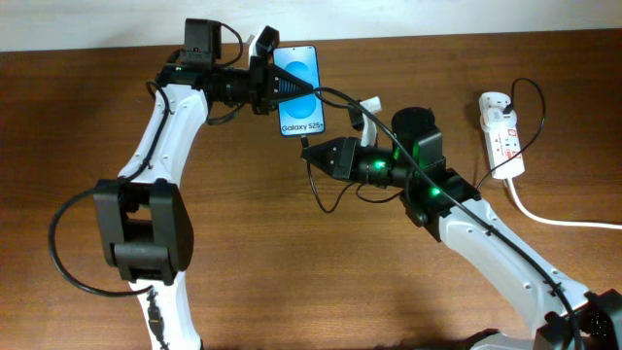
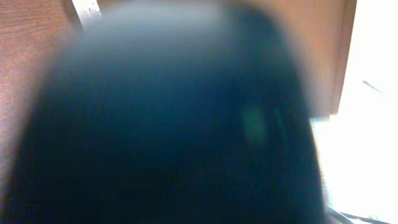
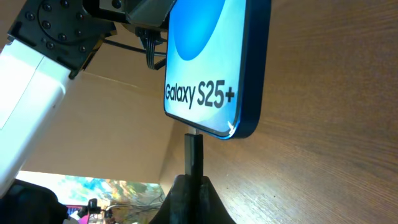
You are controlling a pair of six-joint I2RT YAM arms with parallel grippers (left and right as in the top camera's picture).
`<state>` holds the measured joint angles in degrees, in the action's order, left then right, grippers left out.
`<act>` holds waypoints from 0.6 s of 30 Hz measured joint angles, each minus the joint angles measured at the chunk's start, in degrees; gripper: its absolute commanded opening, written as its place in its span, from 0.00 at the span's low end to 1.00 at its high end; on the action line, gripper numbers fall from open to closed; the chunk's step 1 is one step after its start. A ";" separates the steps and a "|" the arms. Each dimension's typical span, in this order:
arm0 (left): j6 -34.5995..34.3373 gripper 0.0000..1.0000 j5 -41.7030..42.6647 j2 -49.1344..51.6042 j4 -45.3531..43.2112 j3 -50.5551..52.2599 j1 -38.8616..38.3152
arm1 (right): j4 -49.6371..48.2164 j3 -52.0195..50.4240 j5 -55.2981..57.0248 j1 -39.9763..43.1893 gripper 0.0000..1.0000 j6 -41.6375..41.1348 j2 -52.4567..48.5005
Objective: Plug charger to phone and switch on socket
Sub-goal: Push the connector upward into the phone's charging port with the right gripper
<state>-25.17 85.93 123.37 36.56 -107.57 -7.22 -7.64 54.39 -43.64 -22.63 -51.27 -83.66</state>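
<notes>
Right gripper (image 3: 190, 190) clamped on the charger (image 3: 193, 152) tip, plug right at the phone (image 3: 214, 74) bottom edge, while the left gripper (image 1: 264, 86) clasps the phone at the desk (image 1: 292, 282) far edge, bracing it for the push.

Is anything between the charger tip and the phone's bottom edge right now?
Nothing visible. The charger tip, pinched in the right gripper, meets the bottom edge of the phone with nothing between; whether it is seated, I cannot tell.
</notes>
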 measured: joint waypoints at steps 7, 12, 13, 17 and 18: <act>-0.83 0.00 -0.07 0.00 0.02 0.00 0.00 | -0.17 -0.09 0.02 0.02 0.04 0.04 0.00; -2.36 0.00 -1.73 0.00 1.20 0.00 0.07 | -0.81 -0.09 0.00 0.07 0.04 0.13 -0.87; -2.36 0.00 -2.10 0.02 1.31 0.00 0.07 | -0.81 -0.09 0.00 0.11 0.04 0.22 -1.07; -2.38 0.00 -2.45 0.04 1.29 0.00 0.00 | -1.27 -0.09 -0.24 0.17 0.04 0.24 -1.40; -2.38 0.00 -2.45 0.07 1.25 0.00 -0.07 | -1.38 -0.09 -0.26 0.17 0.04 0.17 -1.44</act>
<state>-27.55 83.48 123.44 37.80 -107.57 -7.29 -9.02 54.30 -43.90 -22.46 -51.09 -85.10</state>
